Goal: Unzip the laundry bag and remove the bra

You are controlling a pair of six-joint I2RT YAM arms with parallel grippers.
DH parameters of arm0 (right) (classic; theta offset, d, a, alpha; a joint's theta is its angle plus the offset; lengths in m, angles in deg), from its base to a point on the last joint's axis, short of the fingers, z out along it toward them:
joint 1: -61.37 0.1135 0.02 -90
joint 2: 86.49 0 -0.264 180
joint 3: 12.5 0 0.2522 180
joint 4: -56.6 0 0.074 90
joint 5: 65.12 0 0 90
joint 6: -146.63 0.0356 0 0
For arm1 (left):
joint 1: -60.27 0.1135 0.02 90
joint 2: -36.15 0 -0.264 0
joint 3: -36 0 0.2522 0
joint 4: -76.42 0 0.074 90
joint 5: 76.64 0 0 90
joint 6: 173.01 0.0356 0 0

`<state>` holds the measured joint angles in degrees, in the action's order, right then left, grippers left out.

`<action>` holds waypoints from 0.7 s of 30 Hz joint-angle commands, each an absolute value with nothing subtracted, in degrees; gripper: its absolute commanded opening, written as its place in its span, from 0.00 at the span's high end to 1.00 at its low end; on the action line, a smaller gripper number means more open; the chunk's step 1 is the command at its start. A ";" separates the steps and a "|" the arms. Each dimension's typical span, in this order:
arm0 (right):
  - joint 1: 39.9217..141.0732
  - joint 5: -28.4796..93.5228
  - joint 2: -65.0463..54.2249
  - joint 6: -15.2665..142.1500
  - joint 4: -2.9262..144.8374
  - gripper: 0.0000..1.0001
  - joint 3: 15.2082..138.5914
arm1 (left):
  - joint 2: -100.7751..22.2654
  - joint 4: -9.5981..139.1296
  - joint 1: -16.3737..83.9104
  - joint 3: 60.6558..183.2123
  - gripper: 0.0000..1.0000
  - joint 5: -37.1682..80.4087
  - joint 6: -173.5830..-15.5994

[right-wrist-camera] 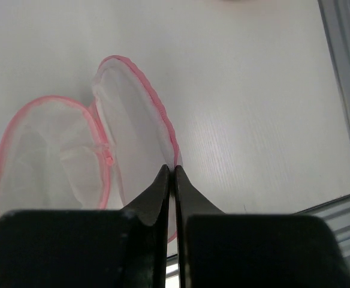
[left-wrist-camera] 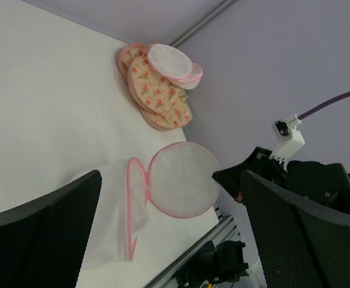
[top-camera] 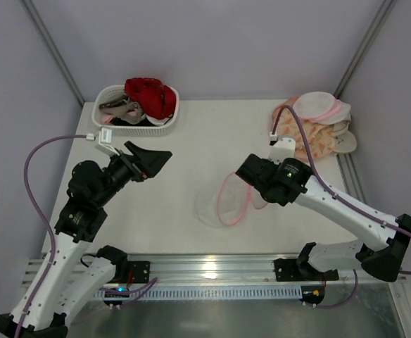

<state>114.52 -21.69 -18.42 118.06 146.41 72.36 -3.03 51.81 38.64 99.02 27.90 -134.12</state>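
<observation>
A white table is enclosed by plain lilac-grey walls, with a slotted basket of clothes at its far left corner and a stack of peach pouches at its far right. The bag lies near the middle of the table, closer to the right arm, and is seen spread like a clamshell. Its lid is tilted up from the lower half, and the pink rim is parted along most of its run. The right gripper is pressed together on the lid's rim, so the lid is pinched and propped. The left gripper hangs above the table to the left of the bag, well apart from it, with its fingers spread wide and nothing between them. The unzipping is judged to be done or nearly so, and the step in hand is taken to be holding the bag agape. The next move is judged to call for the right gripper to carry the pinched rim along while the left gripper stays clear. Through the mesh only a pale shape is made out, so it cannot be told whether the bra is inside. No brand, label or writing can be read anywhere.
</observation>
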 commanded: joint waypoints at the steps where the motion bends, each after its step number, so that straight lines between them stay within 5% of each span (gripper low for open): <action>1: 114.72 -28.20 -12.86 104.99 145.51 0.96 80.00 | -0.25 48.08 38.56 100.30 0.01 27.52 -132.58; 21: 133.61 -25.66 16.42 87.83 132.50 0.96 93.90 | 10.13 35.68 38.56 101.44 0.00 17.49 -129.68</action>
<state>131.59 -25.12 16.18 89.45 133.67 91.50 9.34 37.41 38.64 99.24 19.47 -131.52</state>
